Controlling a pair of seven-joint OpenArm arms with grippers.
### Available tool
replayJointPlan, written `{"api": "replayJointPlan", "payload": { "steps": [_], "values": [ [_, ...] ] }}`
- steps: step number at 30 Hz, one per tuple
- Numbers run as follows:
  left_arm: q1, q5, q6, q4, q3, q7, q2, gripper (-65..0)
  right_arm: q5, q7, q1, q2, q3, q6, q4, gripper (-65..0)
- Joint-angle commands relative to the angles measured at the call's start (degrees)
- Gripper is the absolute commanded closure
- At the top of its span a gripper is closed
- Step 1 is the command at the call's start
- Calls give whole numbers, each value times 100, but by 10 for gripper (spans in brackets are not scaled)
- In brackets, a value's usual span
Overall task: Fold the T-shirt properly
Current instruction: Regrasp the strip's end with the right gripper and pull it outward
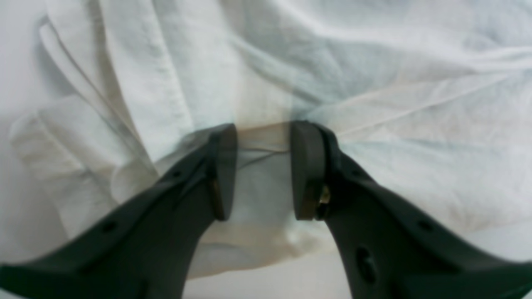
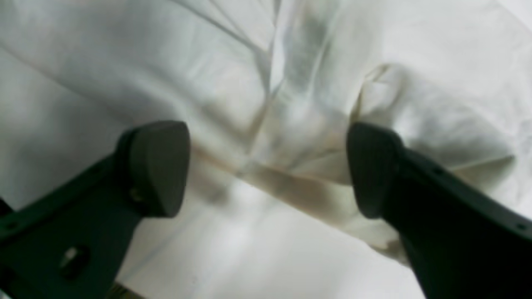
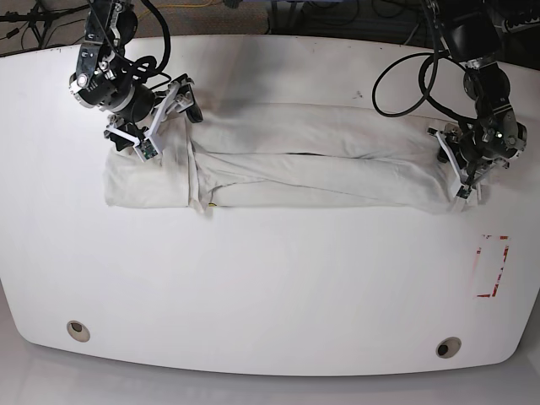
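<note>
On the table (image 3: 270, 278), one T-shirt (image 3: 312, 164).

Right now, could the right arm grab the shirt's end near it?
Probably yes. The right gripper hangs just over the T-shirt with jaws wide open and bare cloth between them; nothing blocks it. It seems to need only to lower and close.

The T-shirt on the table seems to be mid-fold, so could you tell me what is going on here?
Two robot arms are folding the off-white T-shirt, which lies as a long, narrow band across the white table. The left end effector hangs with its fingers partly closed above one end. The right end effector stands wide open above the other end, gripping nothing.
</note>
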Motion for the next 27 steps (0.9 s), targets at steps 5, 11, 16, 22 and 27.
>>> {"api": "replayJointPlan", "payload": {
  "steps": [5,11,16,22,27],
  "values": [
    [73,267,-8,-109,30,319,7,-214,648,114,141,258,255,8,263,-450],
    [55,267,-8,-109,39,319,7,-214,973,114,642,363,519,8,-45,-376],
    [47,267,-8,-109,39,319,7,-214,437,114,1319,354,527,8,-863,-263],
    [47,267,-8,-109,39,310,7,-214,-143,131,1565,337,563,8,-1566,-200],
    [55,267,-8,-109,39,310,7,-214,-433,237,1328,381,607,8,-1548,-197]
  ]
}}
